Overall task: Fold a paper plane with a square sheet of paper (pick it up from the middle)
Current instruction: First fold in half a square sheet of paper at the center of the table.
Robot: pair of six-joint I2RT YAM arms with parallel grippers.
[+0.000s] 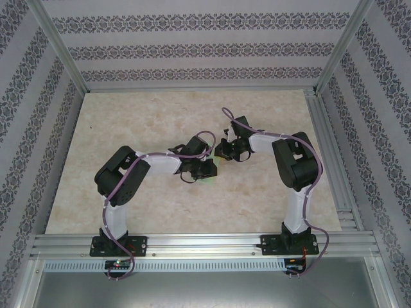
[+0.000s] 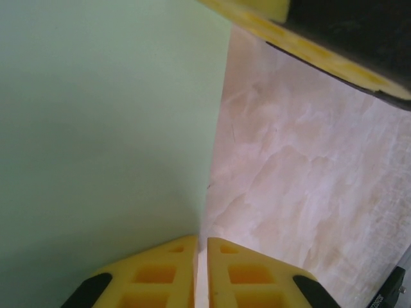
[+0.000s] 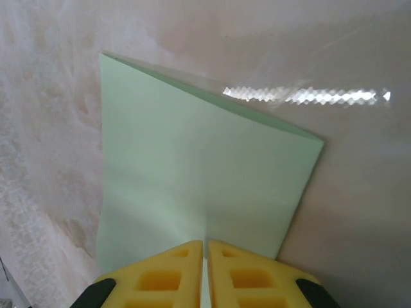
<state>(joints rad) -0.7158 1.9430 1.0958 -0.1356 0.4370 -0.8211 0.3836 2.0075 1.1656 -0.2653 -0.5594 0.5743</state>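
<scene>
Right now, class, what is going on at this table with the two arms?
Both arms reach to mid-table, working on a pale green sheet of paper. The right gripper pinches one edge of it, and the sheet looks doubled over along its far edge. The left gripper has its fingers nearly together on another edge. There is no plane shape yet above the table.

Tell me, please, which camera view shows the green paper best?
The right wrist view: the paper shows its side edges, far corners and a doubled top edge. The left wrist view gives plain green with one edge; top external, a small green sliver.
</scene>
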